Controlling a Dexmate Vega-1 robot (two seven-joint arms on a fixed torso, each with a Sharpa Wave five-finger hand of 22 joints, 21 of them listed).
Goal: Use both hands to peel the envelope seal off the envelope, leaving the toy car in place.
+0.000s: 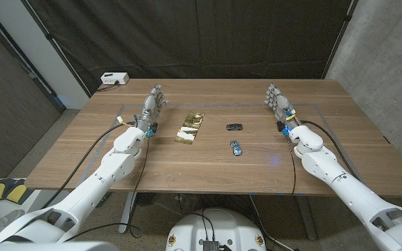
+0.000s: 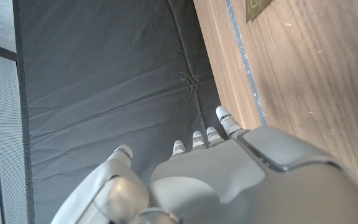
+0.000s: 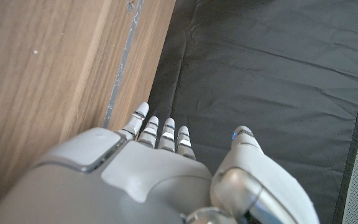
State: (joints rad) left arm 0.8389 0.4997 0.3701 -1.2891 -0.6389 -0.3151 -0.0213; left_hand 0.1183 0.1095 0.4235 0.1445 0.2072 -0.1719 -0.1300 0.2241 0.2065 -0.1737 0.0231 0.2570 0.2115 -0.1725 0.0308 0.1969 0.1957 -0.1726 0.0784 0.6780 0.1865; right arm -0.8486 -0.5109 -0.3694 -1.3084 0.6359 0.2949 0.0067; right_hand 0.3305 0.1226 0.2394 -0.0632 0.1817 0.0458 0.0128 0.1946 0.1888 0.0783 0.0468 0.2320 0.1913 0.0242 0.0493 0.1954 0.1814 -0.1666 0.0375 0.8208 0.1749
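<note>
In the head view the left hand and right hand stand apart, fingers spread, holding nothing, the gold envelope between them beside two toy cars; both wrist views show their fingers extended, empty.

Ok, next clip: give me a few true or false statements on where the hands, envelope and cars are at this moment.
1. The left hand grips the gold envelope. False: it stands apart from it, holding nothing.
2. Two toy cars lie between the envelope and the right hand. True: a dark car and a blue car.
3. The blue car sits on the envelope. False: it lies on the bare table.
4. The right hand holds nothing. True.
</note>
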